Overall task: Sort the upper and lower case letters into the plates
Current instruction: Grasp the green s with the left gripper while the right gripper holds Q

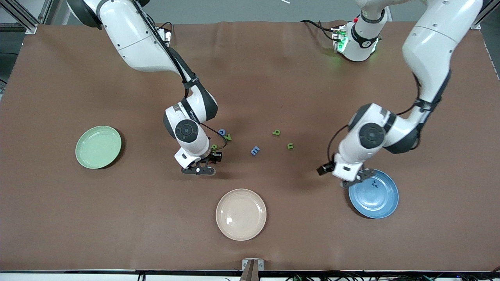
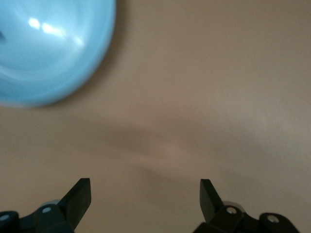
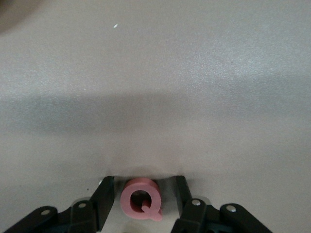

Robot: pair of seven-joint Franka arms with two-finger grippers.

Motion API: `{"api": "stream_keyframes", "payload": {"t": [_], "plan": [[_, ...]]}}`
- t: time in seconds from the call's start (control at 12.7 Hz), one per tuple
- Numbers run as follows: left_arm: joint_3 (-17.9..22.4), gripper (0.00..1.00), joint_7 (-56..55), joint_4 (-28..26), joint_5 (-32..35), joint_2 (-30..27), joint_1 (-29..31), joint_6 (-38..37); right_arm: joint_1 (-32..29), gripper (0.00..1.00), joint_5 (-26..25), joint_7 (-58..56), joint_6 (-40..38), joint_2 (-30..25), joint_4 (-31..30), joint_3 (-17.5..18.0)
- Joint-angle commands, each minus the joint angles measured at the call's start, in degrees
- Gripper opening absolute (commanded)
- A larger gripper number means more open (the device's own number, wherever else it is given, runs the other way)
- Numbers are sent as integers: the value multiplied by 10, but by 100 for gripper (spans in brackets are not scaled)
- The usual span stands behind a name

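Now right hand (image 3: 142, 194) around Q (image 3: 141, 205) (pink).

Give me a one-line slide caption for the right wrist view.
Right pincer low over the brown table, its black fingers flanking a small pink toy letter Q.

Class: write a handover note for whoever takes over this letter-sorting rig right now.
Left pincer: open, at the blue plate edge.
Right pincer: open, straddling the pink Q on the table.
Done: one small letter lies in the blue plate.
To do: the Q, plus six loose letters mid-table, such as the blue m and green u; the green plate waits.
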Motion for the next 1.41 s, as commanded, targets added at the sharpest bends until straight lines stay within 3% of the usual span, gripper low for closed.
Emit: {"api": "stream_keyframes", "payload": {"t": [0.0, 0.39, 0.63, 0.86, 1.02, 1.18, 1.34], "plan": [[1, 95, -67, -5, 9, 18, -59, -2, 3, 45, 1, 10, -1, 6, -17, 6], [1, 87, -95, -26, 10, 36, -115, 11, 8, 23, 1, 9, -1, 6, -17, 6], [2, 78, -94, -48, 12, 37, -115, 35, 10, 22, 1, 3, -5, -3, -17, 6], [2, 65, -94, -48, 12, 46, -119, 44, 4, 22, -5, 0, -154, -84, -14, 5], [2, 50, -94, -48, 12, 45, -119, 44, -12, 22, -5, -45, -272, -158, -24, 4], [4, 41, -92, -46, 12, 46, -118, 44, -44, 22, -6, -99, -318, -240, -73, 3], [5, 14, -92, -44, 12, 46, -116, 44, -109, 22, -9, -217, -316, -314, -148, 3]]}}
